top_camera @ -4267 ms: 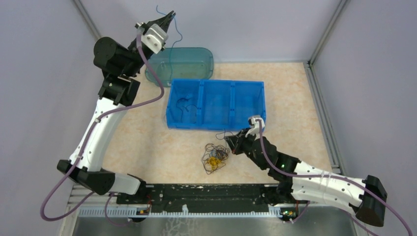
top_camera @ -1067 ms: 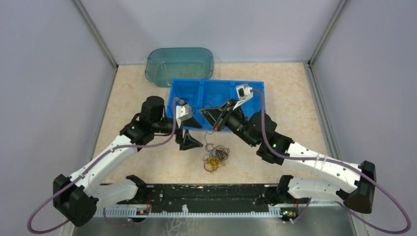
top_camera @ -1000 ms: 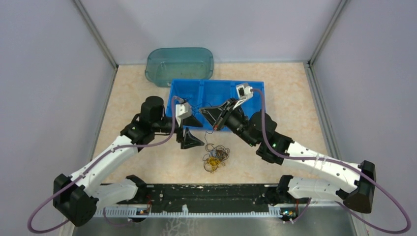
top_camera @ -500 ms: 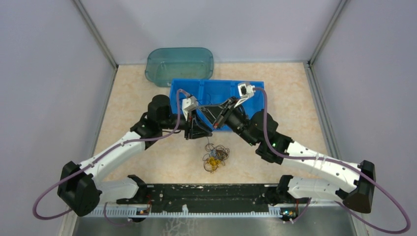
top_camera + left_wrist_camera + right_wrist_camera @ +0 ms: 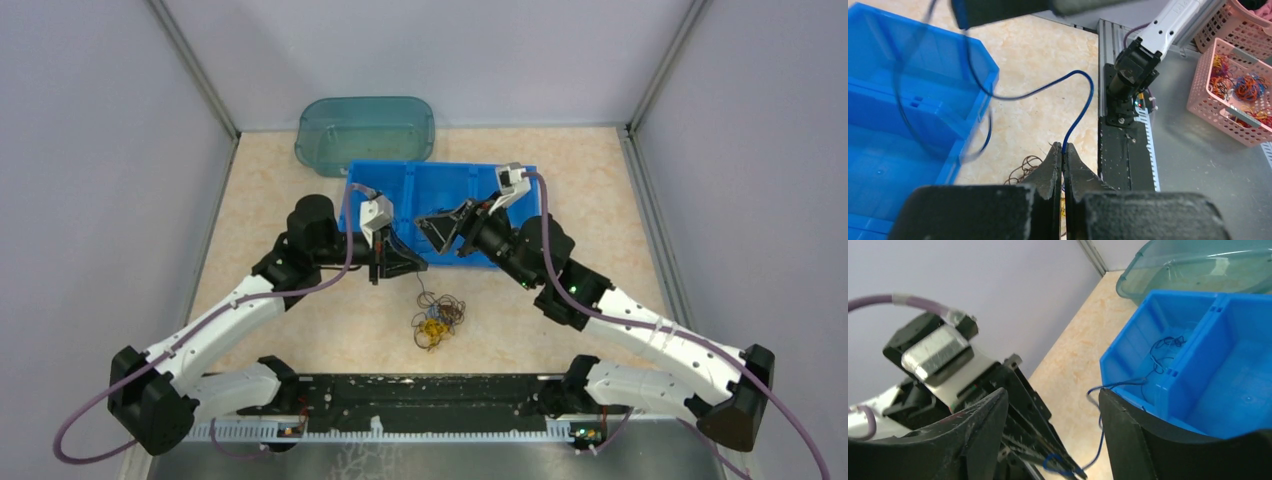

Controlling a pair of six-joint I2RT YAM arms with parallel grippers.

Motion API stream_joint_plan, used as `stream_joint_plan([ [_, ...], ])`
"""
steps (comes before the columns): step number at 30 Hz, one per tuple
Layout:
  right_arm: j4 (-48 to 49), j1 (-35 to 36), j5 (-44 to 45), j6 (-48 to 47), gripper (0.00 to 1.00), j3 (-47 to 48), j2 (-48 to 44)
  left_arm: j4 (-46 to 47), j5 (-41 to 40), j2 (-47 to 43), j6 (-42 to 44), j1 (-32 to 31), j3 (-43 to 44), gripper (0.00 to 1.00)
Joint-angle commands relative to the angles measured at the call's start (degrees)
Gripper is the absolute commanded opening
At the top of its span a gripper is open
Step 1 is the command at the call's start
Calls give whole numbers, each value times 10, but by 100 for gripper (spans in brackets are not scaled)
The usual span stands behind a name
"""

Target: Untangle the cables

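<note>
My left gripper (image 5: pixel 418 266) (image 5: pixel 1064 148) is shut partway along a thin blue cable (image 5: pixel 1082 82), which arcs up from the jaws and loops blurred over the blue bin. My right gripper (image 5: pixel 433 224) (image 5: pixel 1053 393) stands open high above the bin, a little apart from the left one. In the right wrist view the blue cable (image 5: pixel 1099 440) passes between the spread fingers without being gripped. A clump of dark and yellow-orange cables (image 5: pixel 438 322) lies on the table below both grippers. Another thin blue cable (image 5: pixel 1163 347) lies in the bin's left compartment.
The blue three-compartment bin (image 5: pixel 520 215) sits mid-table. A teal translucent tub (image 5: pixel 365 130) lies behind it. Off the table's near side, pink baskets (image 5: pixel 1235 95) hold coiled wires. The black base rail (image 5: pixel 420 395) runs along the near edge.
The left gripper moved in and shut on the blue cable. The right gripper let it go, opened and drew back slightly to the right.
</note>
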Motion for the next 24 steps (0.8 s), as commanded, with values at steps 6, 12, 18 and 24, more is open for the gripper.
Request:
stream_joint_plan([
  [6, -124, -12, -122, -133, 79, -30, -129, -72, -54, -24, 79, 8, 110, 0],
  [12, -121, -12, -214, -167, 80, -73, -138, -135, -17, -11, 114, 8, 202, 1],
  [18, -37, -11, -266, -158, 78, -92, -78, -142, -6, -3, 119, 8, 254, 1],
  [24, 13, -11, -265, -141, 75, -87, -5, -173, -32, 7, 171, 8, 310, 1],
])
